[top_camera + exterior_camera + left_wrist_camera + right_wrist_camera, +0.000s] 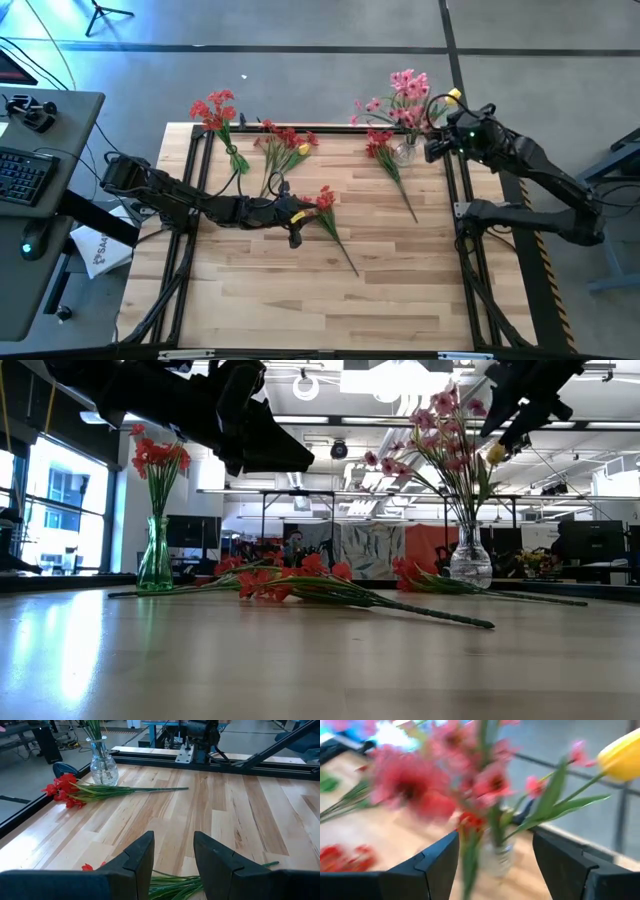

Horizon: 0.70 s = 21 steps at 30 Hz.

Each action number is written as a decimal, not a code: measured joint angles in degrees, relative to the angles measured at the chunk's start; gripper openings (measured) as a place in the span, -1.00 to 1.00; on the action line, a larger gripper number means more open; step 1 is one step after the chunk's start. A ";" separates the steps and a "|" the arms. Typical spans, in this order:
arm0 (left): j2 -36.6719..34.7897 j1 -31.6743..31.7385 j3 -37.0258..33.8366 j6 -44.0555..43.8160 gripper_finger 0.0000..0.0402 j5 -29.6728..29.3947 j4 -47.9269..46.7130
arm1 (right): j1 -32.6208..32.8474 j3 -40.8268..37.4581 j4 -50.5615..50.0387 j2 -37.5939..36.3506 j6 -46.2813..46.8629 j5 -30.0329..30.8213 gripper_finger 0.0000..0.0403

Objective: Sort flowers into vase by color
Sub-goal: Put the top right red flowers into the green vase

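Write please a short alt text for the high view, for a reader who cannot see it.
Seen from above, the left claw hovers over a red flower mid-table, while the right claw stands open at the clear vase of pink flowers. A green vase holds red flowers; more sprays lie loose.

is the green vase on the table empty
No, the green vase holds a bunch of red flowers standing upright in it, seen clearly in the low view.
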 joint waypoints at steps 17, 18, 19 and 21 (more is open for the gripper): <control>-4.16 -0.81 -0.06 -11.63 -0.38 0.80 -14.66 | 30.37 -22.97 17.76 2.76 10.51 -9.03 0.24; -5.59 -0.92 -0.05 -13.37 -0.38 0.85 -18.52 | 31.77 -25.30 20.15 3.42 11.64 -9.47 0.24; -6.90 -0.92 -0.05 -14.90 -0.38 0.83 -22.48 | 33.01 -27.53 22.40 4.31 12.55 -9.67 0.24; -9.24 -0.92 -0.04 -17.84 -0.38 0.57 -28.84 | 34.93 -31.16 26.14 5.94 14.65 -8.62 0.24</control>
